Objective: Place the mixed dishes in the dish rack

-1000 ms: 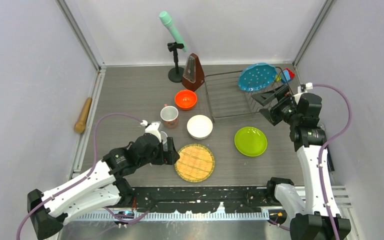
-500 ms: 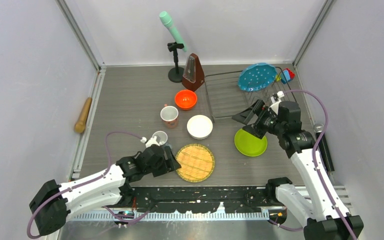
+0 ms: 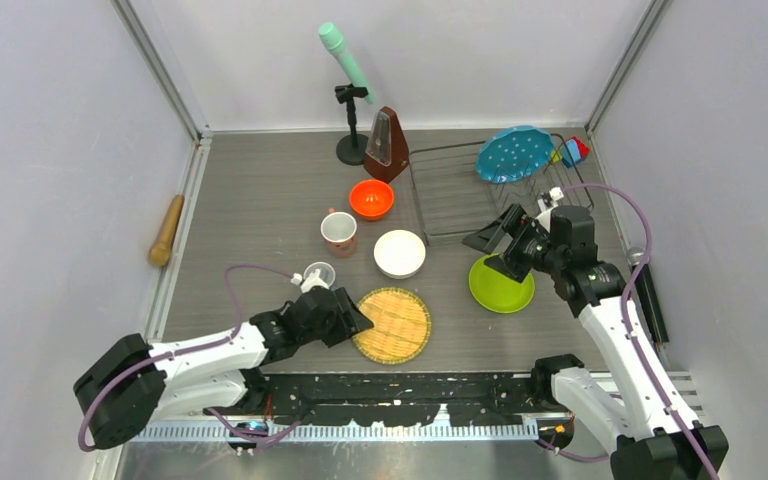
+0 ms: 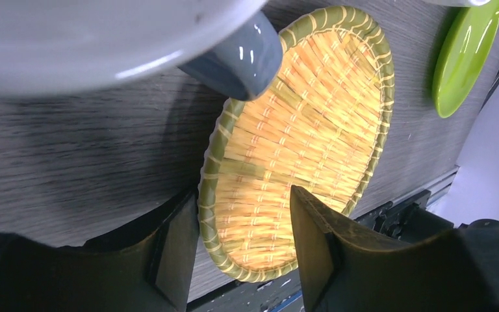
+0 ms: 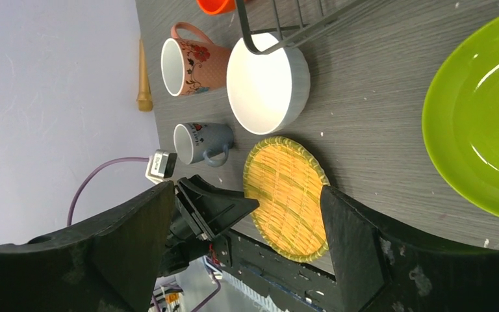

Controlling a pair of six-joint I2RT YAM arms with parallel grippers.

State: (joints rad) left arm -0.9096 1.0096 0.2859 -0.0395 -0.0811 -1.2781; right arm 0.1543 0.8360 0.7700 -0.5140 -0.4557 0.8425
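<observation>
- On the grey table [image 3: 260,190], seen from above, the dish rack [image 3: 455,195] stands far right. The scalloped teal plate [image 3: 513,153] stands upright at its far end, beside the small red, blue and yellow pieces [image 3: 572,151].
- The other dishes lie outside the rack. To its left are the orange bowl [image 3: 371,198], pinkish mug [image 3: 339,232], white bowl [image 3: 400,253] and small grey mug [image 3: 318,275]. The lime-green plate [image 3: 501,283] lies flat just on its near side.
- The right gripper [image 3: 493,252] hovers over that plate's far rim, jaws spread and empty. The left gripper [image 3: 355,318] sits low at the left edge of the round woven mat [image 3: 392,325], just beside the small grey mug.
- In the left wrist view, the left gripper [image 4: 243,240] is closing, with its two fingers [image 4: 312,247] apart over the mat's [image 4: 299,143] edge and nothing held. The grey mug's rim [image 4: 71,32] and blue handle [image 4: 240,58] fill the top, and the lime-green plate [image 4: 464,58] shows at the far right.
- In the right wrist view, the right gripper [image 5: 247,195] gapes wide and empty. Beyond it lie the lime-green plate [image 5: 481,123], white bowl [image 5: 266,81], pinkish mug [image 5: 191,65], grey mug [image 5: 201,142] and the woven mat [image 5: 286,198]. A rack wire [image 5: 299,26] crosses the top.
</observation>
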